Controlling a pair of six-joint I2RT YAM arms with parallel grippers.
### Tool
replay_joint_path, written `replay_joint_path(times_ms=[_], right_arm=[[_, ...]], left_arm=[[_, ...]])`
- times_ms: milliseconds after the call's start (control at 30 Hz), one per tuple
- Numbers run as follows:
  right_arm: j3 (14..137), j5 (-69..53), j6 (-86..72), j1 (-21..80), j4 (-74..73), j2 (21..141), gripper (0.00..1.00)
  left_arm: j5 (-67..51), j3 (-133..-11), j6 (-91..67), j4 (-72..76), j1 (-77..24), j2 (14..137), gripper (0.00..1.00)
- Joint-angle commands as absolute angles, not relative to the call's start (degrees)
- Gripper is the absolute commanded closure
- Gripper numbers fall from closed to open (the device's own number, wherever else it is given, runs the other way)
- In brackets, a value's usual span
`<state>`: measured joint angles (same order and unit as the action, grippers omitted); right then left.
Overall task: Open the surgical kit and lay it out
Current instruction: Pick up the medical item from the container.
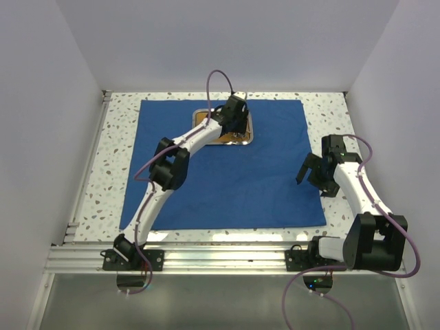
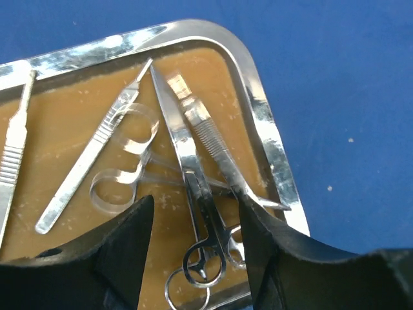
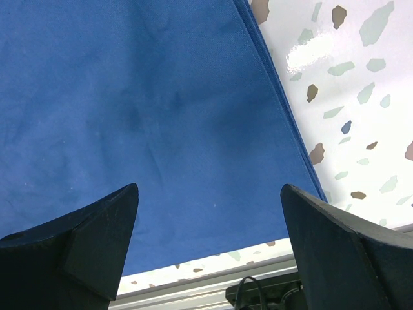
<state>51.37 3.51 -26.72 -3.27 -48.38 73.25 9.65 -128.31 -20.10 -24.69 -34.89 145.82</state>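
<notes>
The royal-blue cloth wrap (image 1: pixel 240 185) lies spread flat on the table. Near its far edge sits the steel tray (image 1: pixel 250 135) with its orange-brown inside (image 2: pixel 58 155). In the tray lie ring-handled scissors (image 2: pixel 205 236), tweezers (image 2: pixel 210 139), a slim flat handle (image 2: pixel 90 158) and a ribbed handle (image 2: pixel 13 152). My left gripper (image 2: pixel 195 200) hangs open just over the tray, its fingers either side of the scissors' shanks, the right finger (image 2: pixel 258 239) close against the tweezers. My right gripper (image 3: pixel 208 187) stands wide open and empty above the cloth's (image 3: pixel 129 97) near right corner.
A shiny metal ring-handled tool (image 2: pixel 122 165) lies under the other metal ones. Speckled tabletop (image 3: pixel 348 97) borders the cloth on the right. White walls enclose the table on three sides, and an aluminium rail (image 1: pixel 220 258) carries both arm bases at the near edge.
</notes>
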Motion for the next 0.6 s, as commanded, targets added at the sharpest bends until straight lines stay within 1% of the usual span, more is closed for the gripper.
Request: replay_joint_path(times_ms=[0, 233, 333, 400, 433, 500, 533, 567], right_arm=[[51.9, 3.3, -25.5, -3.1, -47.4, 73.3, 0.04], [51.9, 2.9, -25.1, -3.1, -47.3, 74.7, 0.04], [52.0, 3.0, -24.9, -3.1, -47.2, 75.4, 0.04], [52.1, 3.2, -24.7, -3.1, -47.0, 75.8, 0.04], [52.1, 3.3, -24.6, -3.1, -46.9, 75.9, 0.04], [52.1, 3.5, -24.5, -3.1, -46.8, 76.5, 0.04], [52.2, 3.5, -24.4, -3.1, -46.8, 76.6, 0.04], [52.2, 3.6, -24.4, -3.1, -46.7, 76.8, 0.04]], left_arm=[[9.9, -130.9, -22.6, -24.0, -34.4, 147.7, 0.42], [11.5, -133.8, -23.3, -23.7, -34.5, 150.4, 0.46], [11.4, -133.8, -23.4, -23.6, -34.4, 150.8, 0.52], [10.5, -133.7, -23.8, -23.9, -34.1, 151.3, 0.58], [10.0, -133.5, -24.0, -24.1, -34.0, 151.4, 0.66], [8.6, -133.0, -24.5, -24.4, -33.7, 152.0, 0.77], [8.4, -132.5, -25.0, -24.6, -33.7, 152.1, 0.90], [8.3, -132.3, -25.1, -25.0, -33.6, 152.4, 0.96]])
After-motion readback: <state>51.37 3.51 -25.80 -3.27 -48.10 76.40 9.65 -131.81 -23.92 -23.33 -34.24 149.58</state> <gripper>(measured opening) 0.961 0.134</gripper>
